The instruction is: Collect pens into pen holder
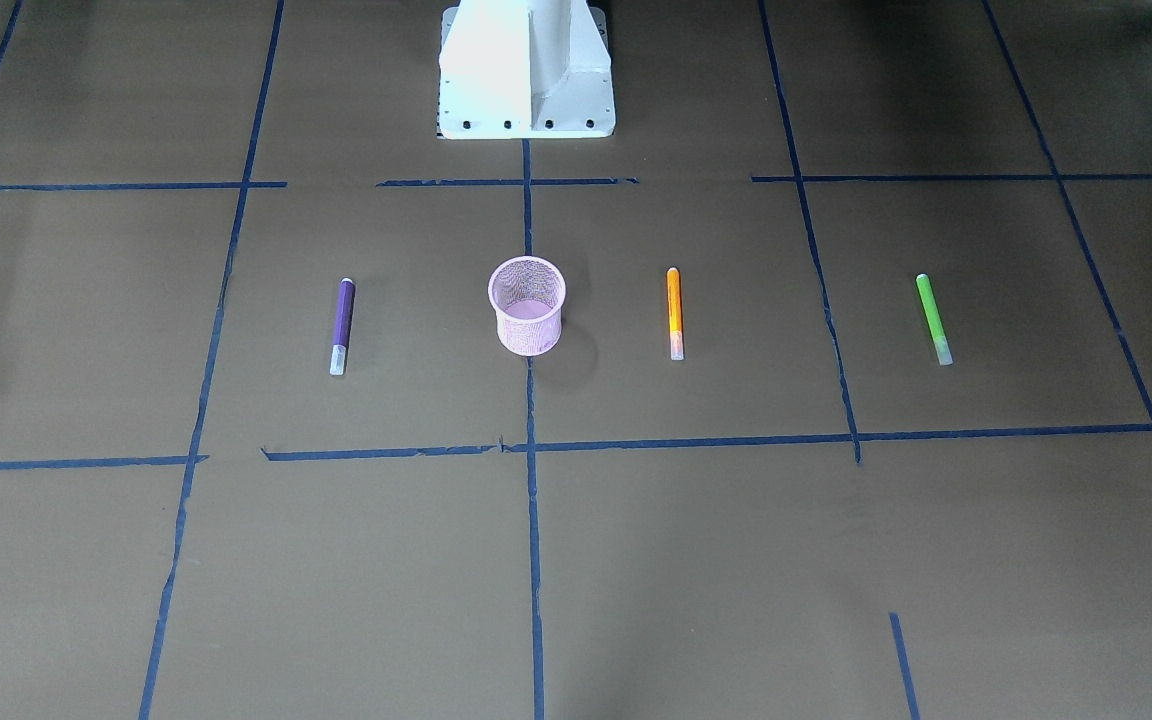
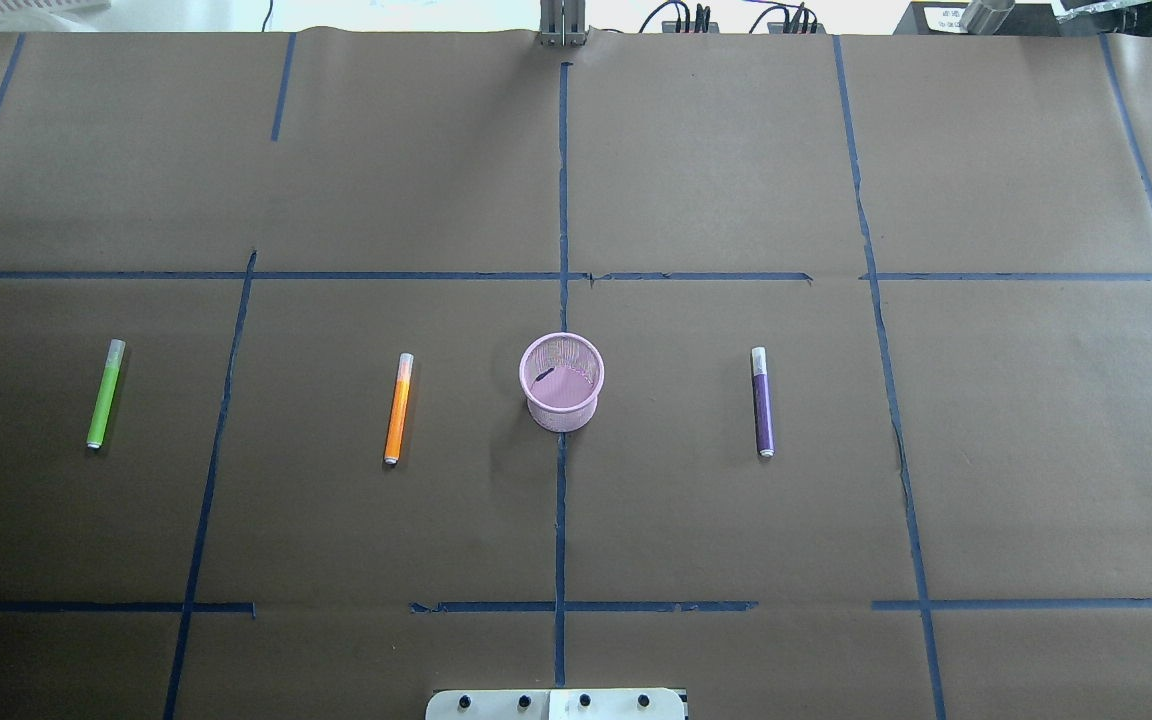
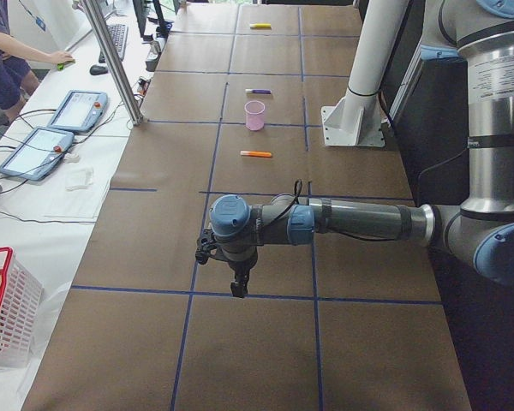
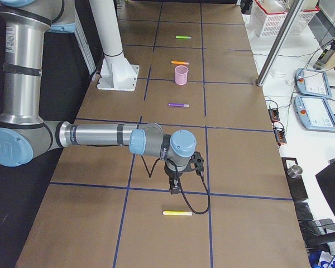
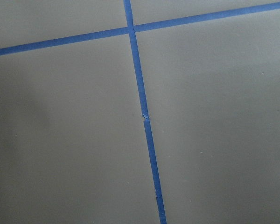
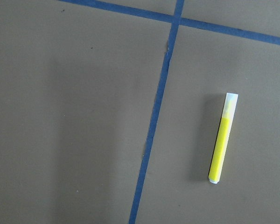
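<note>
The pink mesh pen holder point(image 2: 561, 385) stands upright at the table's middle and looks empty. A purple pen point(image 2: 762, 402) lies to its right, an orange pen point(image 2: 398, 408) to its left, and a green pen point(image 2: 105, 393) further left. A yellow pen point(image 6: 222, 138) lies at the table's right end, also in the exterior right view point(image 4: 177, 213). My right gripper point(image 4: 173, 191) hangs well above the table near the yellow pen. My left gripper point(image 3: 237, 291) hangs over bare paper at the left end. I cannot tell whether either is open or shut.
Brown paper with a blue tape grid point(image 5: 140, 100) covers the table. The white robot pedestal point(image 1: 526, 70) stands on the near side of the holder. A metal post point(image 3: 111, 60), tablets point(image 3: 77, 110) and a white basket point(image 3: 4, 308) are on the operators' side.
</note>
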{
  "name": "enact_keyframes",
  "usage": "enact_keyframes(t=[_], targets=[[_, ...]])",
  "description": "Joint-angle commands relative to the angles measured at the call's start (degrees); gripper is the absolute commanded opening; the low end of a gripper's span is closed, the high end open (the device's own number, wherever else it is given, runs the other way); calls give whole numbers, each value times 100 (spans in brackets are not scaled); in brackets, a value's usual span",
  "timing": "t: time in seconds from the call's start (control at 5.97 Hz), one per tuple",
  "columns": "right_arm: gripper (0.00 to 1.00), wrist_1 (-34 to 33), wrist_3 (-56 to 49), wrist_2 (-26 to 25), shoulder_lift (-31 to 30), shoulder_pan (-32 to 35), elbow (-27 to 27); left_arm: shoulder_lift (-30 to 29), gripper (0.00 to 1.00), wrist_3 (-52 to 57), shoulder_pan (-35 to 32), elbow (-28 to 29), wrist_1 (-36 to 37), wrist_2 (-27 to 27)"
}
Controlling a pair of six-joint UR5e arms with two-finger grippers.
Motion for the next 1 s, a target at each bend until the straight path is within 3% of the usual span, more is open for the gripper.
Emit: enact_keyframes(t=[0.0,0.33,0.5,0.67,0.84], targets=[[100,-4,15,9,240,0,20,-290,100,-28,1,-23,-381,-25],[100,48,-3,26,233,0,169,-668,100,24,45,179,-498,-59],[100,475,6,35,225,-9,134,-678,100,-210,480,110,-734,-199],[100,723,23,35,224,-44,-101,-678,100,-1178,1067,126,-814,-200],[100,760,23,44,224,-44,-130,-617,100,-2650,1517,187,-1607,-87]])
